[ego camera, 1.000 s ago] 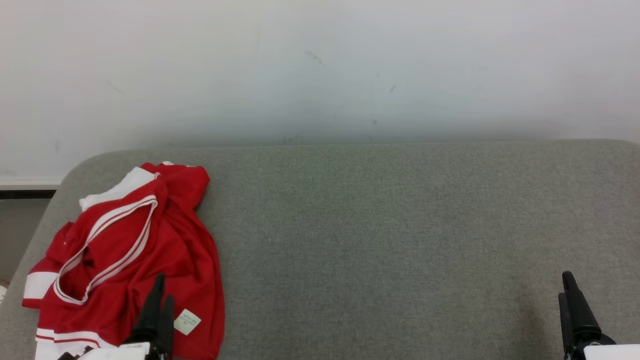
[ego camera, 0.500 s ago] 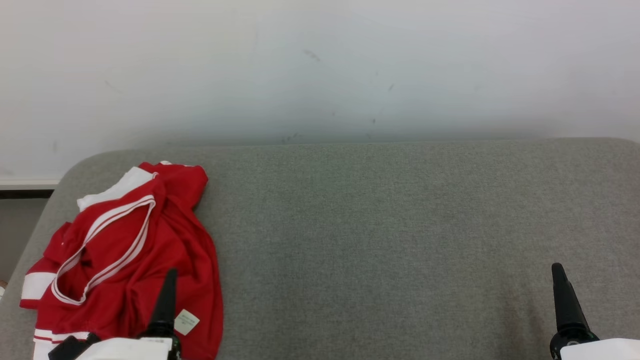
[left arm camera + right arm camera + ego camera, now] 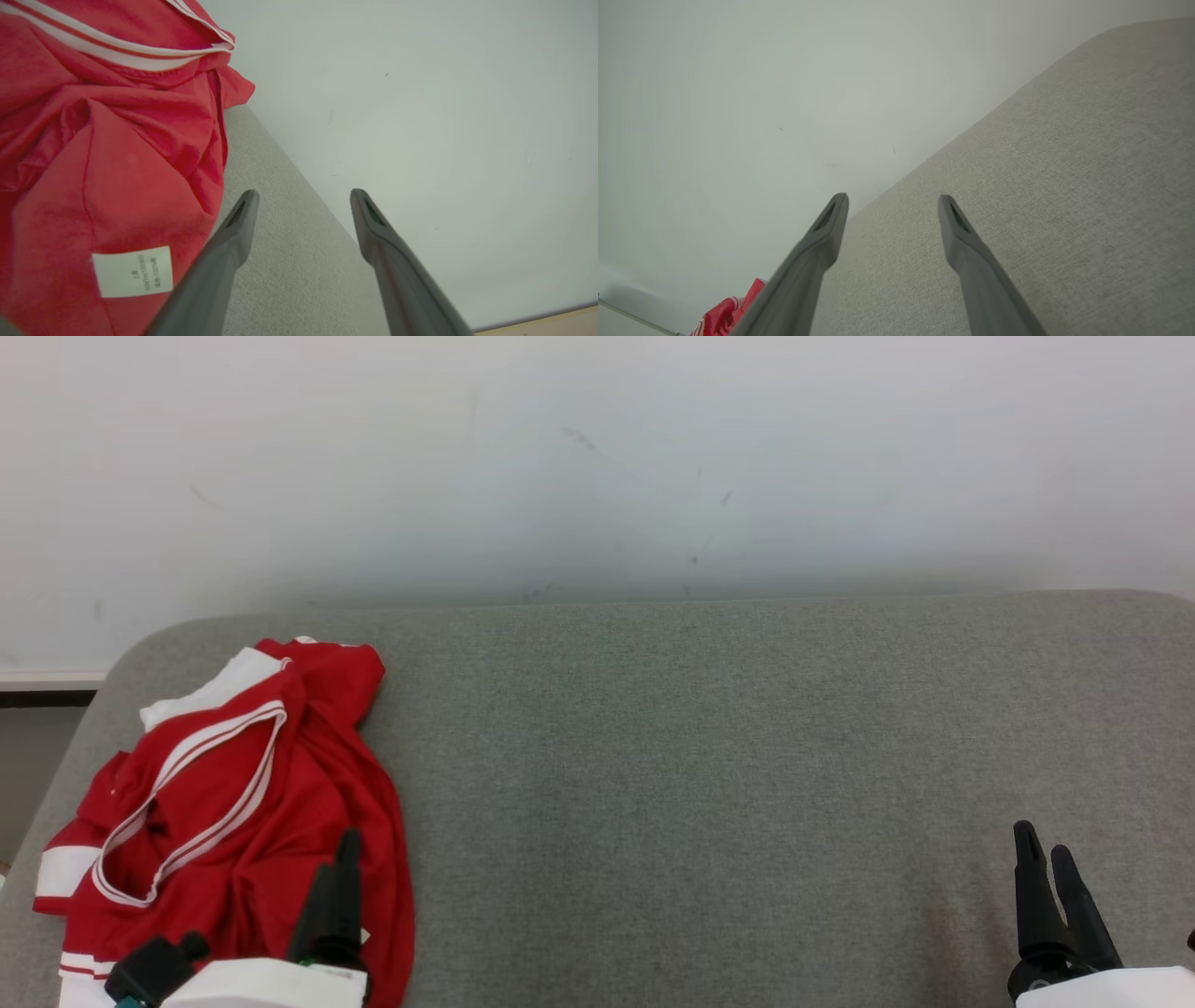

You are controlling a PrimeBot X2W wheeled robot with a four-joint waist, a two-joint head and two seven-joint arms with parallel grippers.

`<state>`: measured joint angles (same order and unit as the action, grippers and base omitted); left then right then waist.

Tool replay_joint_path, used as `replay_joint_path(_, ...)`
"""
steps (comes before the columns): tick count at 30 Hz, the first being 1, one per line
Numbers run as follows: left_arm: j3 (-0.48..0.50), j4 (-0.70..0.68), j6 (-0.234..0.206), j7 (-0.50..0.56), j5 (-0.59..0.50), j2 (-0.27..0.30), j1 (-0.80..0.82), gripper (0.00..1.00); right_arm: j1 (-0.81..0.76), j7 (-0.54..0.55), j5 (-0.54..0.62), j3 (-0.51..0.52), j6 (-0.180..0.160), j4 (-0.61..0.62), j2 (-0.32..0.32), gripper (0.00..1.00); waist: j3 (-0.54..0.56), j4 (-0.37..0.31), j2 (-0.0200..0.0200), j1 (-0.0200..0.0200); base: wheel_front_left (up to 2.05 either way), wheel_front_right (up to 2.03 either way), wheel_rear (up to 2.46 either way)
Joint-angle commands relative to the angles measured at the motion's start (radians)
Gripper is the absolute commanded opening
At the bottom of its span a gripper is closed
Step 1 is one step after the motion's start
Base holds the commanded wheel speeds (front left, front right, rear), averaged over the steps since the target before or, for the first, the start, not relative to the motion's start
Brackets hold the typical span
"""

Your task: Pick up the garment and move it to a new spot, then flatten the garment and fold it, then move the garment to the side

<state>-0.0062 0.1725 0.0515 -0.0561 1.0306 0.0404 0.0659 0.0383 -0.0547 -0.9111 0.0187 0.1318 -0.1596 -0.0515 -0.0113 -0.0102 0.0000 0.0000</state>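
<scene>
The garment (image 3: 233, 803) is a crumpled red shirt with white stripes. It lies at the left end of the grey cushion (image 3: 709, 756). My left gripper (image 3: 341, 868) hangs over the garment's right edge. In the left wrist view the left gripper (image 3: 303, 192) is open. Its left finger (image 3: 224, 252) stands beside the red cloth (image 3: 107, 140) and the white label (image 3: 132, 271), and nothing is between the jaws. My right gripper (image 3: 1042, 840) is open over bare cushion at the lower right. Nothing lies between the right gripper's (image 3: 892, 197) jaws, and a bit of the garment (image 3: 724, 317) shows far off.
A white wall (image 3: 597, 457) runs right behind the cushion's back edge. The cushion's rounded left corner (image 3: 121, 663) drops off beside the garment. Bare grey fabric stretches from the garment across to the right gripper.
The left gripper has moved forward and to the right along the garment's right edge, covering the label in the head view. The right gripper has risen slightly and turned, so both fingers show.
</scene>
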Motion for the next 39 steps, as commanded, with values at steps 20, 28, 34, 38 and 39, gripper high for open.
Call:
replay_joint_path(20,-0.031,-0.026,-0.028,-0.072,-0.401,0.010,-0.021,1.00,0.000,-0.074,0.309,-0.044,-0.001,0.015,-0.032,1.00,0.003,-0.003,0.0000,0.0000,0.00,0.00,0.00)
replay_joint_path(28,-0.044,-0.016,-0.045,-0.093,-0.520,0.017,-0.021,1.00,-0.002,-0.094,0.401,-0.058,-0.001,0.008,-0.037,1.00,0.002,-0.003,0.0000,0.0000,0.00,0.00,0.00)
replay_joint_path(34,-0.057,-0.022,-0.058,-0.109,-0.596,0.023,-0.026,1.00,-0.008,-0.110,0.469,-0.060,-0.001,-0.007,-0.038,1.00,0.002,-0.004,0.0000,0.0000,0.00,0.00,0.00)
replay_joint_path(38,-0.062,-0.026,-0.066,-0.120,-0.641,0.028,-0.029,1.00,-0.008,-0.120,0.511,-0.062,-0.001,-0.012,-0.037,1.00,0.002,-0.005,0.0000,0.0000,0.00,0.00,0.00)
replay_joint_path(39,-0.063,-0.026,-0.068,-0.122,-0.650,0.029,-0.031,1.00,-0.009,-0.123,0.522,-0.063,-0.001,-0.013,-0.037,1.00,0.003,-0.005,0.0000,0.0000,0.00,0.00,0.00)
